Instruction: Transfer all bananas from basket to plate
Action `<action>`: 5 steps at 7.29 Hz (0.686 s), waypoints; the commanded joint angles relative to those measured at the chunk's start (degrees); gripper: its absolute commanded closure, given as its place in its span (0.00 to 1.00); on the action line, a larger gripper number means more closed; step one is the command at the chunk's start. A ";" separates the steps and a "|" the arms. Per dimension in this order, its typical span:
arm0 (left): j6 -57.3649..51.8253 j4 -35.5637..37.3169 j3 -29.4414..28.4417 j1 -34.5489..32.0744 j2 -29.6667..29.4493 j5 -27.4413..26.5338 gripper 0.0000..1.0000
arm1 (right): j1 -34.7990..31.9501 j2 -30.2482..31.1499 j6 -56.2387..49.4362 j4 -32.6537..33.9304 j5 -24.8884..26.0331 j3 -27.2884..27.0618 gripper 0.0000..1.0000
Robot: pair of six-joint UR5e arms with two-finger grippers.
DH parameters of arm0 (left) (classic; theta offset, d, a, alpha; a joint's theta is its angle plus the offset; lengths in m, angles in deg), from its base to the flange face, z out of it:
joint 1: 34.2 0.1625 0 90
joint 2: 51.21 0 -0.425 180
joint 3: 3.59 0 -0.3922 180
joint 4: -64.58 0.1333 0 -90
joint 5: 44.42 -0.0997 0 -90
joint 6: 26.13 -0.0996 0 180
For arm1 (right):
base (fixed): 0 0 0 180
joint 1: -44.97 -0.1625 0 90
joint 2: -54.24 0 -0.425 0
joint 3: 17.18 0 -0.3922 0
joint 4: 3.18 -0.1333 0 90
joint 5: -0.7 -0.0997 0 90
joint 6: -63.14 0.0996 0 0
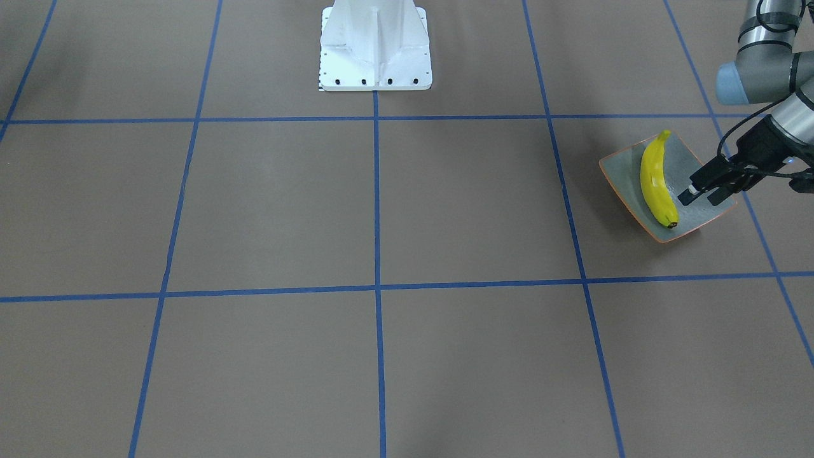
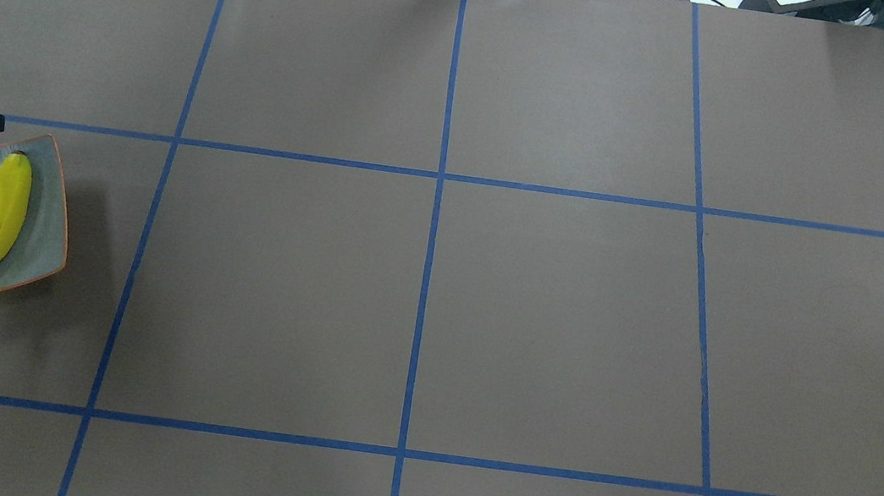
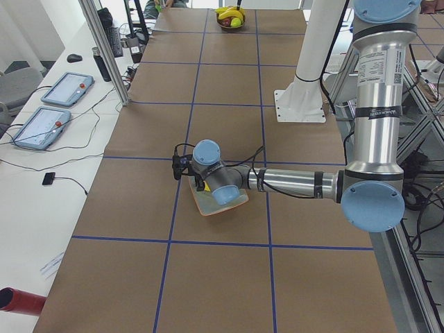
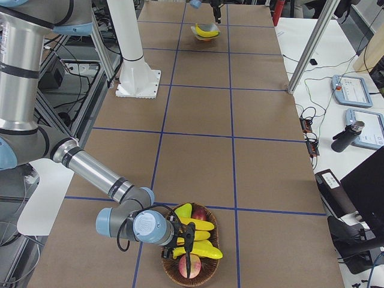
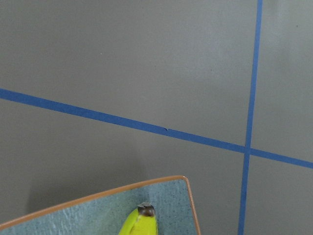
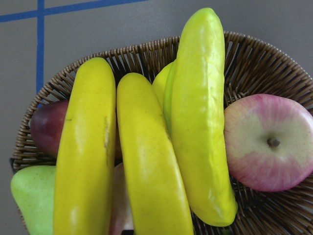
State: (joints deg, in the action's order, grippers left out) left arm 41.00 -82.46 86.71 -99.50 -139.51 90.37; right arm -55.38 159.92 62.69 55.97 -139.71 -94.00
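banana on plate (image 1: 655,181): one yellow banana lies lengthwise in the dish at the far right of the front-facing view, its dark tip toward the lower edge of that view.
plate (image 1: 620,168): square, grey-green with an orange rim, sitting on the tabletop; in the overhead view it is at the left edge.
left tool (image 1: 699,194): at the plate's right edge in the front-facing view, near the banana but apart from it; the fingers are spread with nothing between them.
basket bananas (image 6: 146,161): three yellow bananas lie side by side, filling the middle of the right wrist view, on top of other fruit.
basket (image 6: 254,63): brown wicker, at the bottom of the exterior right view, well apart from the plate at that view's top.
right tool (image 4: 187,237): just over the basket bananas; its fingers are partly spread.
apple (image 6: 269,142): pink-red, at the right of the wrist view, touching the rightmost banana.
pear (image 6: 32,196): green, at the lower left, partly under a banana.
tabletop (image 1: 470,203): brown, gridded with blue tape (image 1: 376,191).
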 commanded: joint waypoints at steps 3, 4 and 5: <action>0.01 0.00 0.92 -0.26 0.23 0.21 0.01 | 0.06 -0.13 1.32 -0.09 -0.21 0.00 0.72; 0.01 0.00 0.92 -0.26 0.50 0.30 0.01 | 0.23 -0.21 2.98 -0.26 -0.38 -0.43 1.00; 0.01 -0.17 1.19 -0.18 1.02 0.21 0.01 | 0.23 -0.30 2.91 -0.53 -1.34 -0.96 1.00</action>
State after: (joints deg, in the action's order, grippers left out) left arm 41.01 -82.51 87.69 -99.73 -138.97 90.61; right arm -55.21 159.73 64.95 55.73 -140.26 -94.40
